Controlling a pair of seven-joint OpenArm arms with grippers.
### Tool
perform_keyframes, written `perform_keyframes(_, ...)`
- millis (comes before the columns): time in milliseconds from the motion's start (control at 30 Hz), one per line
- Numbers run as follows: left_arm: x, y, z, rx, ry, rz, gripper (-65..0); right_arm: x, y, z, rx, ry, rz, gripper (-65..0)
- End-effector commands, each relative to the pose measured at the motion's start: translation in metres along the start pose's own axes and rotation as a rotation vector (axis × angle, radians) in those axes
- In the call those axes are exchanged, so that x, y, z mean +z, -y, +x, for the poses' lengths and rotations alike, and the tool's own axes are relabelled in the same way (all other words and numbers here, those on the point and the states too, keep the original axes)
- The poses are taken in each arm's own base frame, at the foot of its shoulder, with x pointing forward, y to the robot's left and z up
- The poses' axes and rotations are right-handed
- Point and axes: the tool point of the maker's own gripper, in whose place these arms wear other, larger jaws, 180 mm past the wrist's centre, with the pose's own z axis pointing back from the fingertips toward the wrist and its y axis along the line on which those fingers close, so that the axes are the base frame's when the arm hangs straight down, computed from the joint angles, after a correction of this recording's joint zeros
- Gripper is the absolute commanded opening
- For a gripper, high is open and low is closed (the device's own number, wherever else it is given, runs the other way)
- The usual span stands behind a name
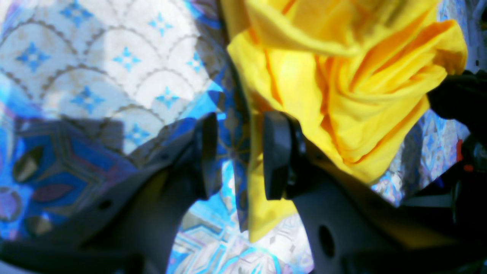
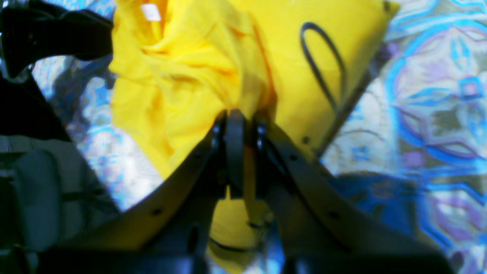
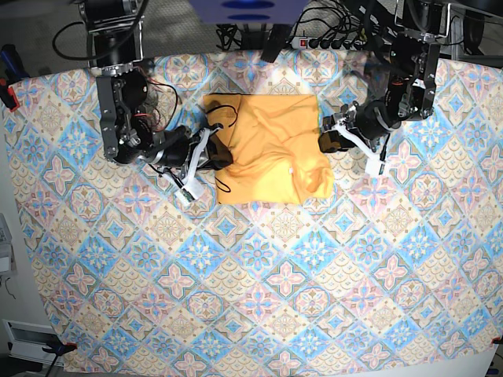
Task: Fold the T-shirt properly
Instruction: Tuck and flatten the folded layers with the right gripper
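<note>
Both arms reach in from the top of the base view and bend low toward the middle, one at each side of the T-shirt (image 3: 271,149), which lies partly folded in the upper centre of the frame on the patterned tablecloth (image 3: 259,298) covering the surface. The right arm, at frame left, lies nearly flat, wrist turned toward the shirt's left edge. The left arm, at frame right, angles down to the shirt's right edge. Cables and a power strip (image 3: 330,41) run along the top edge, clear of the cloth. Right pincer (image 2: 239,121): fingers pressed together, pinching a fold of yellow fabric beside the dark script lettering (image 2: 321,66); small white tag (image 2: 151,12) at upper left. Left pincer (image 1: 239,152): fingers spread apart, tablecloth and a strip of shirt edge showing between them, bunched fabric draped against the right-hand finger (image 1: 277,152).
</note>
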Motion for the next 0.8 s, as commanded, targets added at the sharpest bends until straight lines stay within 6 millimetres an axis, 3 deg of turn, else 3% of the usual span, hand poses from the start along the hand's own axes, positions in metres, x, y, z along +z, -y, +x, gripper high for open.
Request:
perform_keyframes(0,0.004,0.001,0.013,-0.015,0.036,-0.009,-44.5,0.004,-0.007,0.024,0.016,0.077,0.033,-64.8)
perform_keyframes(133,0.0,-0.01,0.004,0.015,0.012,0.012,-44.7,0.002,-0.034,0.038,0.01,0.127,0.139,-64.8)
perform_keyframes(300,-0.001,-0.013,0.0,0.027,0.005,0.017,-44.8,-0.01,-0.088,0.048,0.199,0.069,0.264,-64.5)
perform_keyframes(500,0.0,-0.014,0.001,0.024,0.005,0.018,-44.9,-0.027,-0.138,0.039,0.423,-0.061,0.4,-62.1)
perform_keyframes(633,0.002,-0.018,0.002,0.026,0.009,0.027,-44.9,-0.026,-0.138,0.041,0.438,-0.062,0.399,-50.6)
perform_keyframes(767,0.012,-0.033,0.014,0.042,0.043,0.061,-44.9,-0.022,-0.119,0.03,0.459,-0.104,0.344,-44.0)
